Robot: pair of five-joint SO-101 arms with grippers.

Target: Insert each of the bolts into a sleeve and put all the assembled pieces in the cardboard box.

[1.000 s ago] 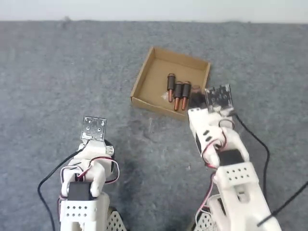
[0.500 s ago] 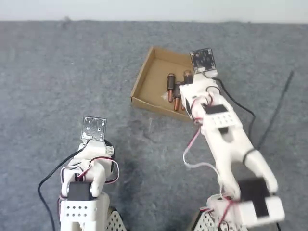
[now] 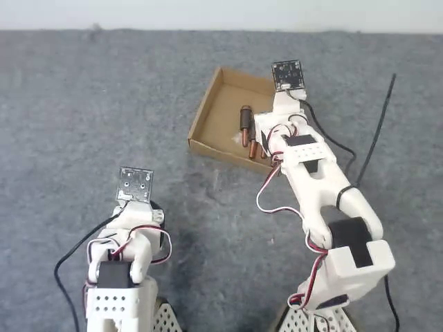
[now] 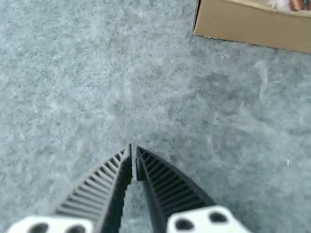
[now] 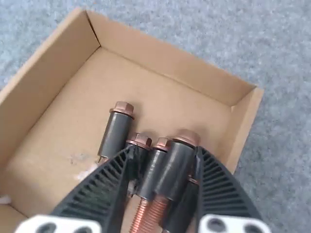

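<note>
While left gripper [image 4: 133,149] sits closed, right gripper [image 5: 164,149] gapes around parallel assembled pieces [image 5: 176,164], threads toward it

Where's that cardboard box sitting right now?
In the high view the cardboard box lies on the grey carpet at the far middle, with the right gripper down among the assembled pieces inside it.

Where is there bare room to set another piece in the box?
Bare floor lies between the left wall of the box and the leftmost piece. The carpet between box and left gripper is open. Crowded: the pieces bunched beneath the right gripper.
</note>
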